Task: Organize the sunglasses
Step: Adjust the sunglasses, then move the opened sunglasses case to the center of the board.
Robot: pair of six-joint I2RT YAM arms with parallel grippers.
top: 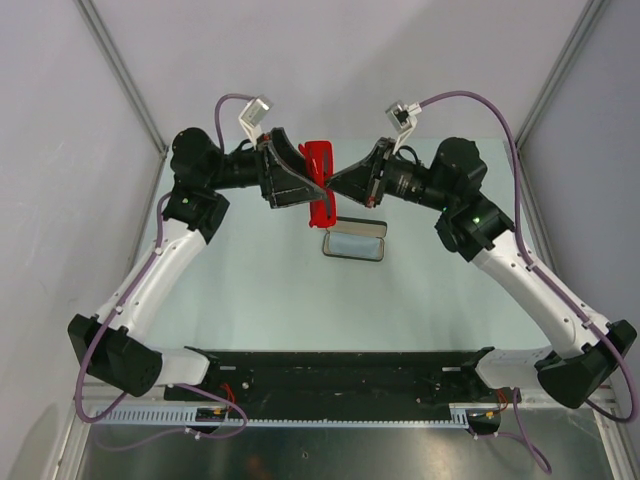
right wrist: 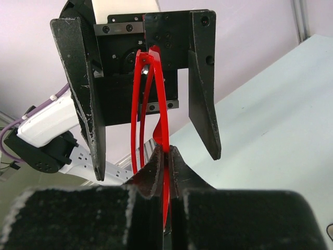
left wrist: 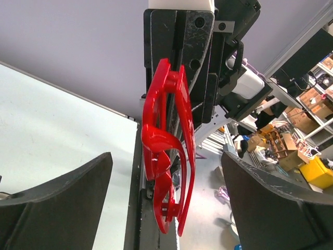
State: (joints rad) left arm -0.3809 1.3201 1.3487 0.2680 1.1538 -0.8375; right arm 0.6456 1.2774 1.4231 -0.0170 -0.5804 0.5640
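Note:
The red sunglasses (top: 320,155) hang in the air above the far middle of the table, folded arms together. My right gripper (top: 335,183) is shut on the frame, and in the right wrist view its pads (right wrist: 156,166) pinch the red rim of the sunglasses (right wrist: 161,104). My left gripper (top: 310,180) faces it, open. In the left wrist view the sunglasses (left wrist: 166,151) hang between its two spread fingers (left wrist: 62,203) without touching them.
A black oblong case (top: 354,259) lies open on the table just below the sunglasses, with a pale blue cloth (top: 354,243) inside. Both arms are raised and meet over the far middle. A metal frame borders the table.

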